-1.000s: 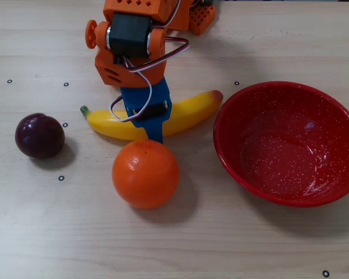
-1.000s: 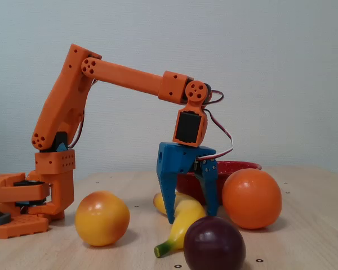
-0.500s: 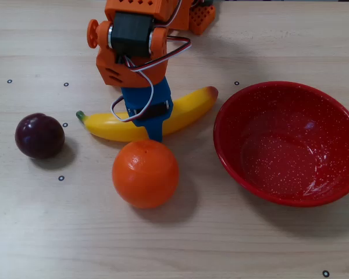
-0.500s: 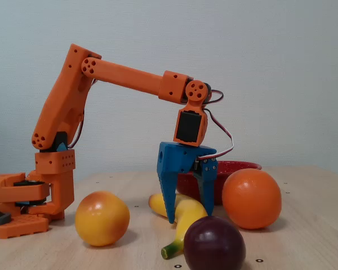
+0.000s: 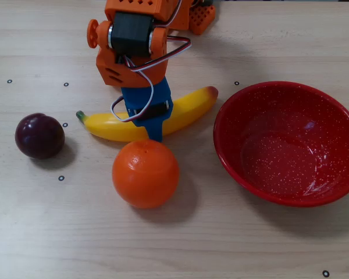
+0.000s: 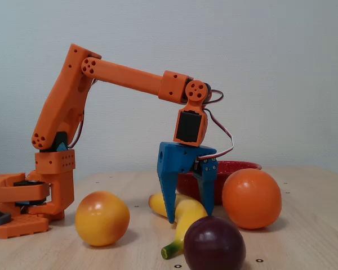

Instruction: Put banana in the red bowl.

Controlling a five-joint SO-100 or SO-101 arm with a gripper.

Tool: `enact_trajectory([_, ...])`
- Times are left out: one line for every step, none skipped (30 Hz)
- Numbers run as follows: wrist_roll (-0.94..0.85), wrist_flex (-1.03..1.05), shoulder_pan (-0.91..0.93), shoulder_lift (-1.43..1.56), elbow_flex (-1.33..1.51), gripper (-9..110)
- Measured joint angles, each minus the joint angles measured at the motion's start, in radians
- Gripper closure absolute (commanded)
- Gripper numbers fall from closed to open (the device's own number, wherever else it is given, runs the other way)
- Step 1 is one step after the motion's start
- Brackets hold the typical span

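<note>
The banana [image 5: 107,125] lies on the counter [image 5: 58,232], pinched around its middle by the blue jaws of the gripper [image 6: 189,209]. The red bowl [image 5: 288,142] sits at its 3 o'clock in the overhead view, an orange [image 5: 145,172] just beside at 6, a dark plum [image 5: 39,136] at 9. A peach [image 6: 102,218] stands near the arm's base.

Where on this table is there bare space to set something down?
Free: the wooden table below the speckled red bowl and round orange, and left beyond the dark plum. Crowded: around the yellow plastic banana under the blue gripper.
</note>
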Motion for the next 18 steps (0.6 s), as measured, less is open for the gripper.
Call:
enact_trajectory([0.0,0.0,0.0,0.0,0.0,102])
enact_trajectory([0.0,0.0,0.0,0.0,0.0,102])
enact_trajectory([0.0,0.0,0.0,0.0,0.0,102])
enact_trajectory([0.0,0.0,0.0,0.0,0.0,102])
enact_trajectory([-0.002,0.0,0.0,0.0,0.0,102])
enact_trajectory([-0.015,-0.005,0.0,0.0,0.0,102])
enact_trajectory([-0.02,-0.011,0.0,0.0,0.0,102])
enact_trajectory([-0.02,-0.011,0.0,0.0,0.0,102])
enact_trajectory([-0.02,-0.011,0.0,0.0,0.0,102])
enact_trajectory([-0.02,-0.011,0.0,0.0,0.0,102])
enact_trajectory([-0.02,-0.011,0.0,0.0,0.0,102])
enact_trajectory([-0.02,-0.011,0.0,0.0,0.0,102])
enact_trajectory([-0.02,-0.011,0.0,0.0,0.0,102])
enact_trajectory([-0.02,-0.011,0.0,0.002,0.0,102])
enact_trajectory([-0.02,-0.011,0.0,0.005,0.0,102])
enact_trajectory([-0.02,-0.011,0.0,0.006,0.0,102])
enact_trajectory([-0.02,-0.011,0.0,0.008,0.0,102])
enact_trajectory([-0.02,-0.011,0.0,0.008,0.0,102])
